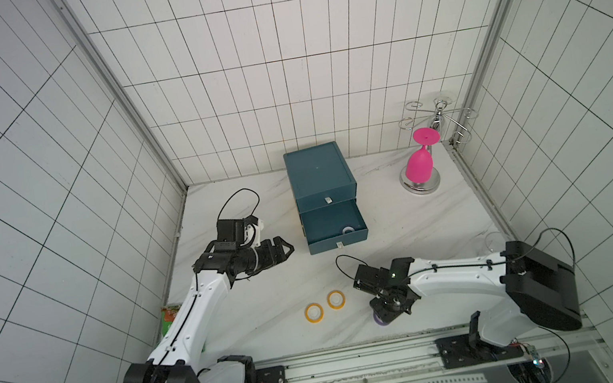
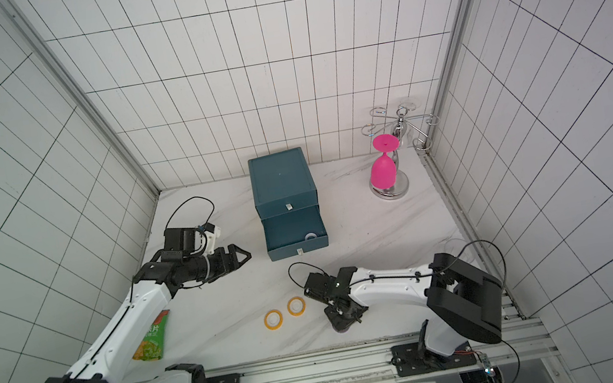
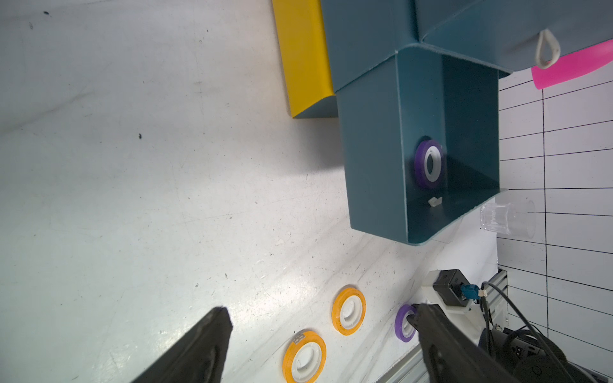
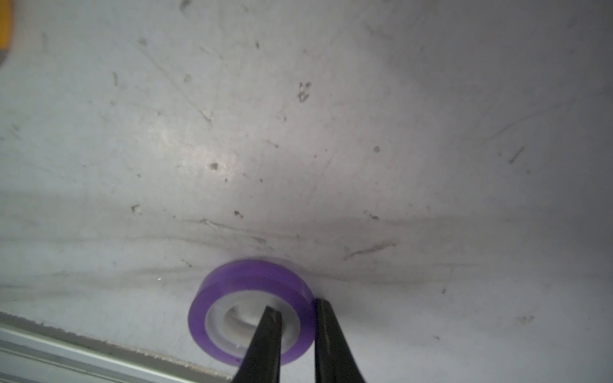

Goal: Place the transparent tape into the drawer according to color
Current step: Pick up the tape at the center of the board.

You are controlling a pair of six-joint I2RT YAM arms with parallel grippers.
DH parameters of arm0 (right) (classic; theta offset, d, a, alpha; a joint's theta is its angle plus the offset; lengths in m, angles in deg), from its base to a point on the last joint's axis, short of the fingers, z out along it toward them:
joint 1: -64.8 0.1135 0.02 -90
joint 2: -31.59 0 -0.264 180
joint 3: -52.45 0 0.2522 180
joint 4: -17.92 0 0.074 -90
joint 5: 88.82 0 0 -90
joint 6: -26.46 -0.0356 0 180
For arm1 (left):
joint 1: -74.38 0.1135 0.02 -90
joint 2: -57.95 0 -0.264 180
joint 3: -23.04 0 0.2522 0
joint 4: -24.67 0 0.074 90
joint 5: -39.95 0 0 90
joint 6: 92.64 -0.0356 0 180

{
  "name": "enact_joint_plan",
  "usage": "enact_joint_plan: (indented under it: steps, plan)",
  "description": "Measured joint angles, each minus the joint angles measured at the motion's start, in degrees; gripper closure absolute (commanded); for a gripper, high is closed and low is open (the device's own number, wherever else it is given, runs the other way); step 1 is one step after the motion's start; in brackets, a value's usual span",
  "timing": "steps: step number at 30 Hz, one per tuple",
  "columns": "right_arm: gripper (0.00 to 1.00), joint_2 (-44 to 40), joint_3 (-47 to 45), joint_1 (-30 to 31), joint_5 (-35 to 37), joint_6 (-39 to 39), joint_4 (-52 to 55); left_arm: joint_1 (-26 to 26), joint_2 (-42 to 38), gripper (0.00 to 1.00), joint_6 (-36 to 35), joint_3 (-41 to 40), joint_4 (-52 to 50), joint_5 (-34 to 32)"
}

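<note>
We saw a purple tape ring (image 4: 252, 282) with a pale core lying flat on the table (image 1: 254, 294), in front of the cabinet (image 1: 318, 169). Right fingers (image 4: 268, 335) pinched its wall, one in the core, one outside. Left fingers (image 1: 285, 249) gaped wide, holding nothing, beside the cabinet's open drawer (image 1: 340, 241), which held a second purple ring (image 3: 419, 162). Two orange-yellow rings (image 1: 313, 312) (image 1: 335, 299) lay in front too.

The green packet (image 2: 151, 340) lying under the left arm carries pale printed characters in a top view. They are too small to read. No other text, label or number is legible.
</note>
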Motion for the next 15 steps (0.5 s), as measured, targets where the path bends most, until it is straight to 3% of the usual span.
enact_joint_plan:
  steps: [8, 15]
  plan:
    - [1.00, -5.40, 0.66, -1.18, 0.35, -0.31, 1.49, 0.00, -0.07, 0.09, 0.00, 0.00, 0.00, 0.00]
    - [1.00, -7.80, 7.48, -6.69, 1.99, 1.51, 2.54, 0.00, -0.33, 0.09, 0.02, 0.00, 0.00, 0.00]
